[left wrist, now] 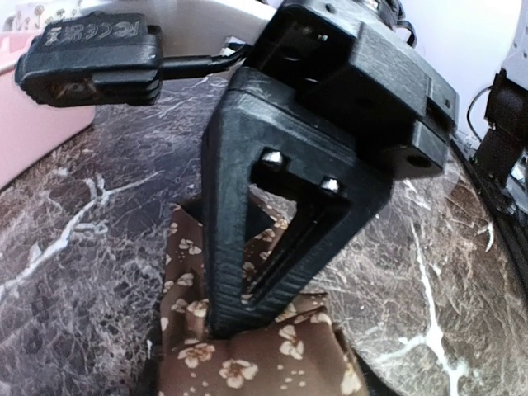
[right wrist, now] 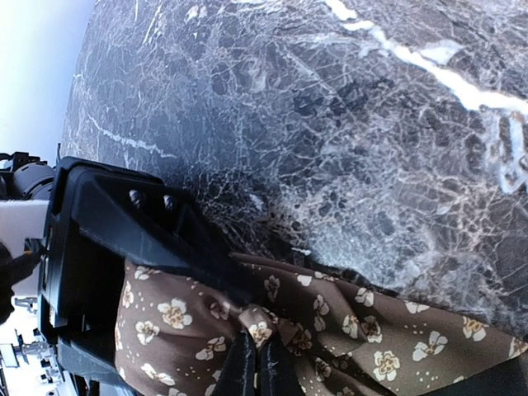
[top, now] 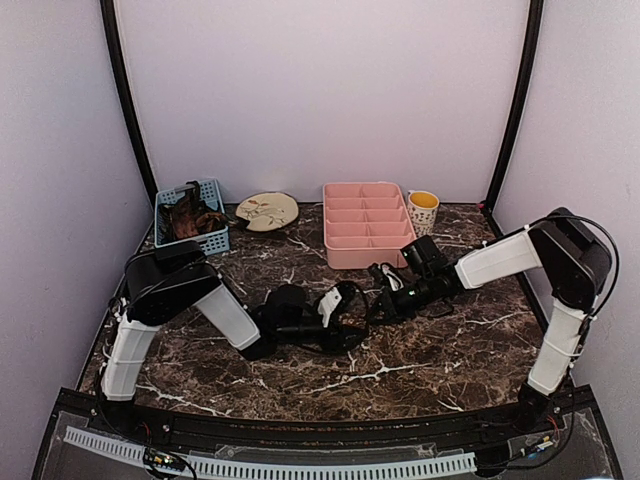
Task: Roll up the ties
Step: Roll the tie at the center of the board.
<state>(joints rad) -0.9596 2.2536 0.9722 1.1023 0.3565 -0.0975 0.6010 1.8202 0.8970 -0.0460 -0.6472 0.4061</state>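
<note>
Overhead, both arms met at the middle of the dark marbled table (top: 420, 370), where the dark brown fabric tie with small tan flowers (right wrist: 371, 346) barely showed. Only the right wrist view revealed the right gripper (right wrist: 254, 355) clamped on a bunched fold of that tie, which lay on the table; the left gripper (top: 338, 308) stood half open.

I see the tie (right wrist: 346, 346) as soft matt cloth. The table (right wrist: 330, 124) looks like polished marble, possibly laminate, faintly glossy.
</note>
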